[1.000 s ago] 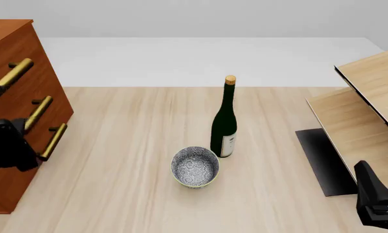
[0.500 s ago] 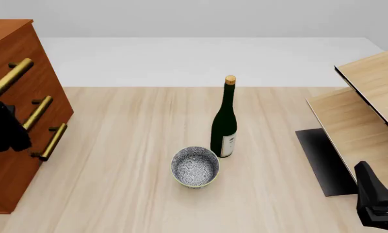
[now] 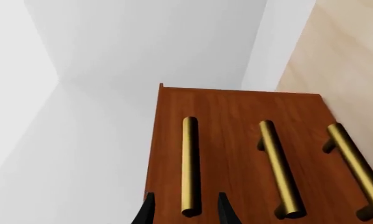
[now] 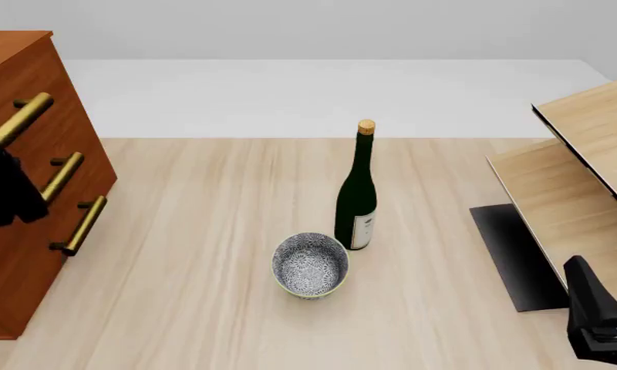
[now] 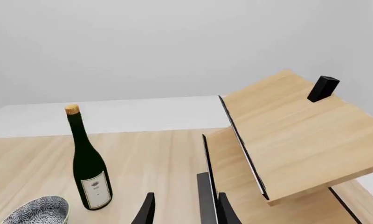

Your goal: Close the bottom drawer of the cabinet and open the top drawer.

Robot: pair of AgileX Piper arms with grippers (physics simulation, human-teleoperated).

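Cabinet [image 4: 25,154] drawers are the business here, and the left jaws [image 3: 185,210] stand parted to either side of the near end of the top drawer's handle [image 3: 189,165], pads clear of the brass, holding nothing. Only the two black fingertips [image 3: 148,212] show in the left wrist view; in the front view the left gripper is a dark mass at the frame's left edge, covering the lower end of that handle. The right jaws [image 5: 185,210] are also parted and empty, hanging low at the front right, well apart from everything on the surface [image 4: 206,254].

The cabinet is cut off by the left edge of the front view, so its full width is not visible. It is reddish-brown wood with three brass bar handles stacked up its face. Seams between drawers are hard to make out. The top drawer [image 3: 174,140], the middle one and the bottom drawer [image 4: 21,285] all look flush with the front. Each handle's long axis runs across its drawer front, and the drawer fronts face right toward the table's middle.

A green bottle [image 4: 357,193] stands upright mid-surface, a patterned bowl [image 4: 310,265] just beside it. A pale shelf unit [image 4: 586,177] sits at the right.
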